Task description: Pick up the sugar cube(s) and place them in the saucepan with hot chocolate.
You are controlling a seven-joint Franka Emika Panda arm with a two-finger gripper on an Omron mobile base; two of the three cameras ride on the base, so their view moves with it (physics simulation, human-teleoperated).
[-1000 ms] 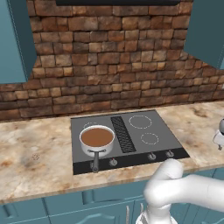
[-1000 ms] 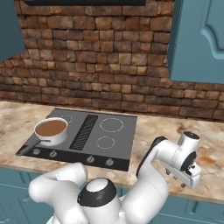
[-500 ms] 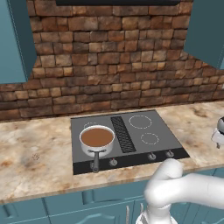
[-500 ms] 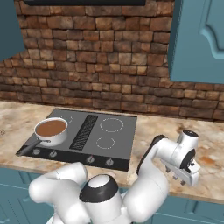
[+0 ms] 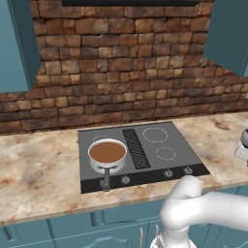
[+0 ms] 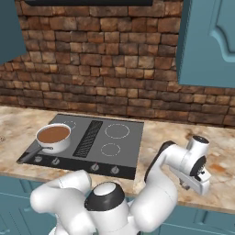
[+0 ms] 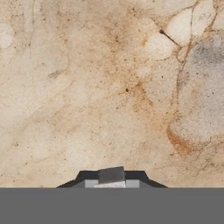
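Marbled counter [image 5: 29, 169], saucepan [image 5: 107, 154] of brown liquid on hob [image 5: 145, 150], claw [image 6: 198, 180] rightward, grip state unclear

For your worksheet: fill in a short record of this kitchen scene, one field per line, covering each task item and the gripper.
saucepan: on the front-left burner of the cooktop, brown liquid inside, handle toward the counter's front edge
sugar cube: between the gripper's fingers, right of the cooktop, apart from the pan
gripper: low over the counter right of the cooktop, sugar cube between its fingers; open or shut unclear
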